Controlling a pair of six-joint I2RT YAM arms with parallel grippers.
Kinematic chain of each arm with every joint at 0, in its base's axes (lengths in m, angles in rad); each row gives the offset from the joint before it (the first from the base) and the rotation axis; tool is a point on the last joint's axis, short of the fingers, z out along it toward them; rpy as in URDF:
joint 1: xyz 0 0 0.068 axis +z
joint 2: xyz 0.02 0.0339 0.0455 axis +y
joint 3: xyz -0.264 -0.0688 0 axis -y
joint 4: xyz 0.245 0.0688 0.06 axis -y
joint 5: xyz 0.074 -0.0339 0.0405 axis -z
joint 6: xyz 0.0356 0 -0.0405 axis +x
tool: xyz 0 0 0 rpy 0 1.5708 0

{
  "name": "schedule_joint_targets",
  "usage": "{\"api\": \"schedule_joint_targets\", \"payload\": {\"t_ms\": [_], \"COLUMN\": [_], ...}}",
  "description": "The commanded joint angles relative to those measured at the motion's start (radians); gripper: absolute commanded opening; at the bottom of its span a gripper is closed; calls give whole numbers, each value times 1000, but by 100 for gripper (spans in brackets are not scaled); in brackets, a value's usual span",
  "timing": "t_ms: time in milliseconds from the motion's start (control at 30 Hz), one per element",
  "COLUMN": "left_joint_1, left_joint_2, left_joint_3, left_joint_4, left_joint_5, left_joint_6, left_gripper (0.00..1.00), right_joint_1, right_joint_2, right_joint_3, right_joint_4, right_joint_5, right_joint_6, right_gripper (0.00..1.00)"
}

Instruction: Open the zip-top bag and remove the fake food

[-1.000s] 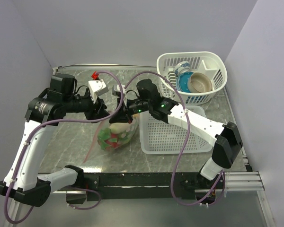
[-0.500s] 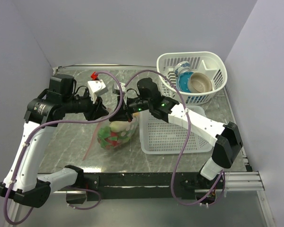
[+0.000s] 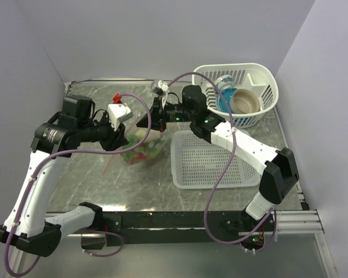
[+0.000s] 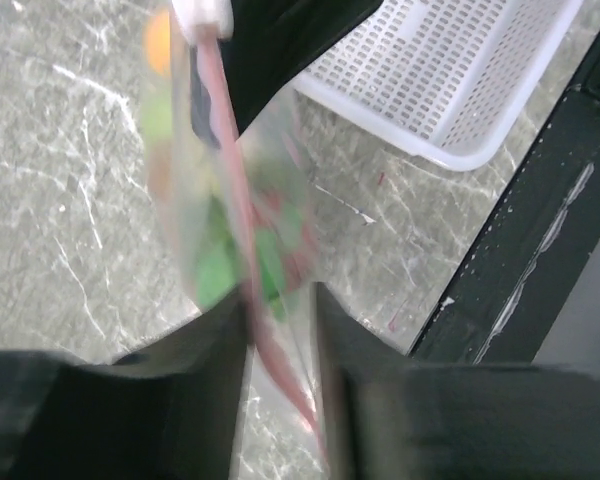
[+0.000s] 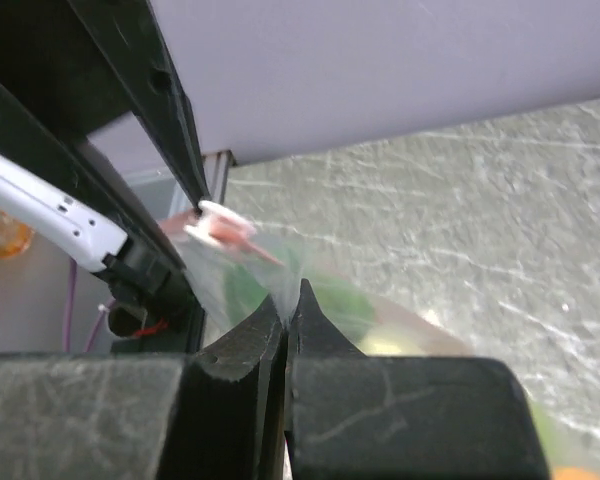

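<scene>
Two grippers, one bag held up

The left gripper (image 4: 280,310) is clamped on the zip-top bag's (image 3: 140,145) pink zip strip (image 4: 230,180). The right gripper (image 5: 288,300) pinches its clear film tight. The bag hangs between and beneath them, fake food (image 3: 138,153) bunched at its bottom.

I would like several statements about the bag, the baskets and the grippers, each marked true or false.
1. The right gripper is shut on the bag. True.
2. The food lies in the flat basket. False: the food is inside the bag, and nothing lies in that basket.
3. The bag's pink strip runs between the left fingers. True.
4. The cup and the bowl stand on the table. False: both sit in the round basket.
</scene>
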Motion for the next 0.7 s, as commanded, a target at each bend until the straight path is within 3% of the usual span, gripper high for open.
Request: {"api": "schedule_joint_targets", "payload": {"t_ms": [0,67,300,667], "left_joint_1": [0,0,0,0], "left_joint_2": [-45,-44,4,26], "left_joint_3": [-14,-11,-13,2], "left_joint_4": [99,142,341,328], "left_joint_5": [-34,-37,-66,41], "left_joint_6": [-33,-58,-142,-168], "left_gripper": [47,55,57,43], "right_joint_1": [1,8,23,26], "right_joint_2": [19,27,24,30], "right_joint_3": [47,46,29,27], "right_joint_4": [168,156,141,125], "right_joint_5": [-73,-87,-88,-100], "right_joint_6": [91,93,84,76], "right_gripper": [0,0,0,0]}}
